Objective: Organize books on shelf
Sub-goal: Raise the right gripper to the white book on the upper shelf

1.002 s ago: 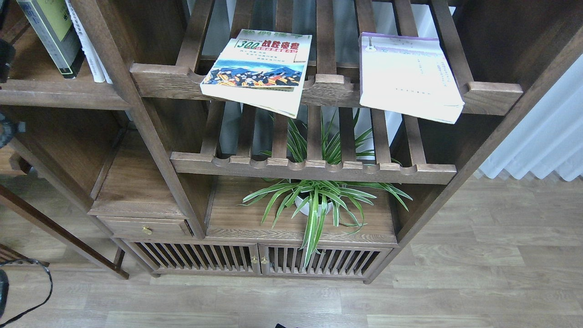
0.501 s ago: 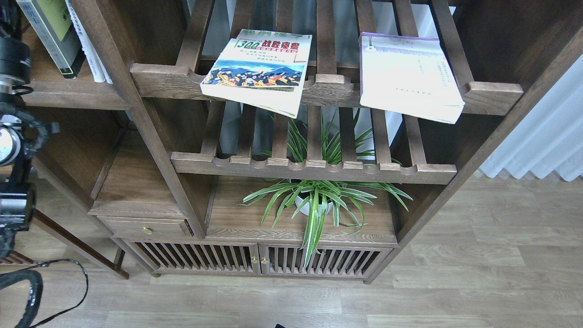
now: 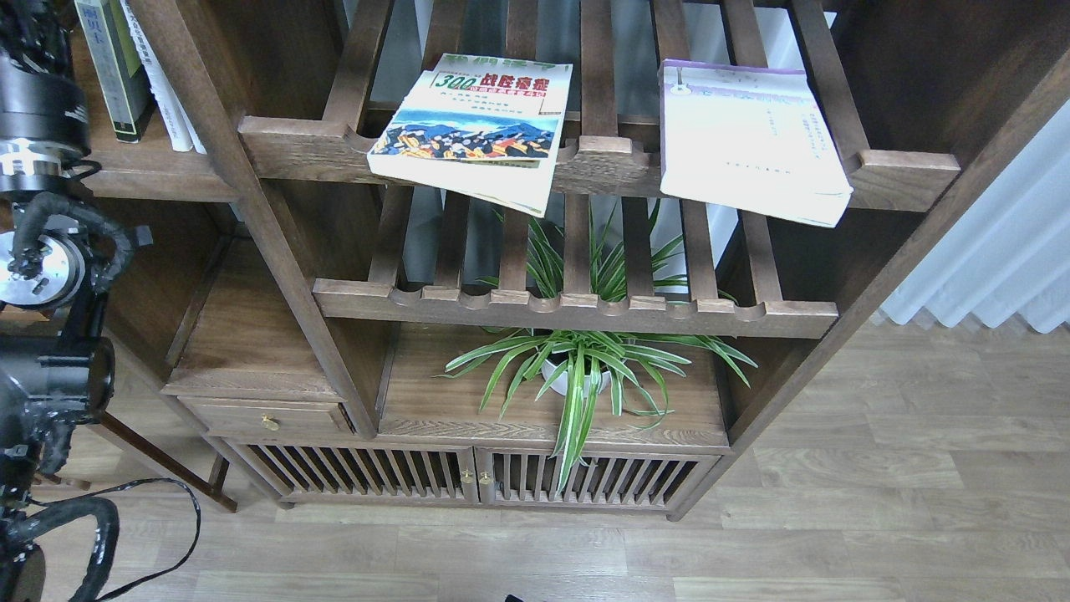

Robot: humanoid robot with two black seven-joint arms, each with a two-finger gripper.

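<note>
The black-grey book with the yellow-green panel (image 3: 113,67) stands on the solid dark-brown shelf (image 3: 159,180) at the upper left, leaning against thin white-spined books (image 3: 167,92). My left arm rises along the left edge. Its gripper (image 3: 29,29) is dark and cut off by the top corner, just left of that book; its fingers cannot be told apart. The cream "300" book (image 3: 476,125) lies flat on the upper slatted rack (image 3: 301,138), overhanging its front rail. The white book with the purple top band (image 3: 744,138) lies flat to its right, also overhanging. My right gripper is out of view.
A second slatted rack (image 3: 577,309) sits below the first. A potted spider plant (image 3: 577,368) stands on the cabinet top beneath it. A small drawer (image 3: 267,415) and slatted cabinet doors (image 3: 468,477) are at the bottom. A white curtain (image 3: 995,251) hangs at the right.
My left arm has come up into view along the left edge and moved up and right. The black-grey book now stands more upright, closer to the white-spined books.
</note>
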